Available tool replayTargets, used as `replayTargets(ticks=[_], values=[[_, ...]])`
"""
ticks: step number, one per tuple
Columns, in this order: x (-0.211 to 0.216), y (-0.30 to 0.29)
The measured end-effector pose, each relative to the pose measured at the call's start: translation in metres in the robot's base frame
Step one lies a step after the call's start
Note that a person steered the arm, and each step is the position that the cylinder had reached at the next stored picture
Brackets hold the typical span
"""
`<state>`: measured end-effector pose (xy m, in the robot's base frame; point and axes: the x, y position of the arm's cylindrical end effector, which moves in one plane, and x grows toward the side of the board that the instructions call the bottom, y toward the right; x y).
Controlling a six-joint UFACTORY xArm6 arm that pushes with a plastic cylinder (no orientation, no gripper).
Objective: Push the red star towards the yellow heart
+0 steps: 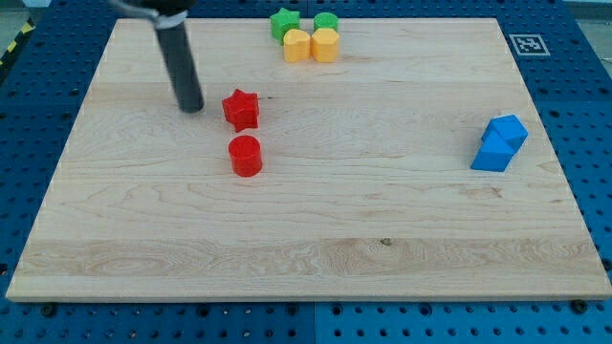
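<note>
Since there are no jaws here at all, the tool is only a straight dark rod that holds nothing, and my tip [191, 107] rests on the counter [306, 248] toward the view's upper left. Just to its right, near but apart, sits the red star [241, 110], with a red cylinder [246, 156] close below it, not touching.

Further right, at the view's top edge, is a tight cluster: a green star [284, 23] and a green rounded block [326, 22] behind, and in front of them two yellow blocks side by side. The left one I take for the yellow heart, the right one for some many-sided shape, though both are small and hard to read. Far to the view's right lie two blue blocks [499, 143] pressed together.

I judge the red star to be light, stiff and quick to slide on the smooth wood, and its points likely to make it spin if struck off-centre. Contact belongs on its lower-left side, so the push runs up and right toward the heart.
</note>
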<state>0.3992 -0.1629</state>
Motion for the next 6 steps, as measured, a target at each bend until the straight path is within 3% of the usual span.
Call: replayTargets(ticks=[1, 2, 3, 4, 5, 6], values=[[0.052, -0.013], [0.048, 0.031], [-0.017, 0.06], [-0.069, 0.036], [-0.064, 0.03], [-0.014, 0.031]])
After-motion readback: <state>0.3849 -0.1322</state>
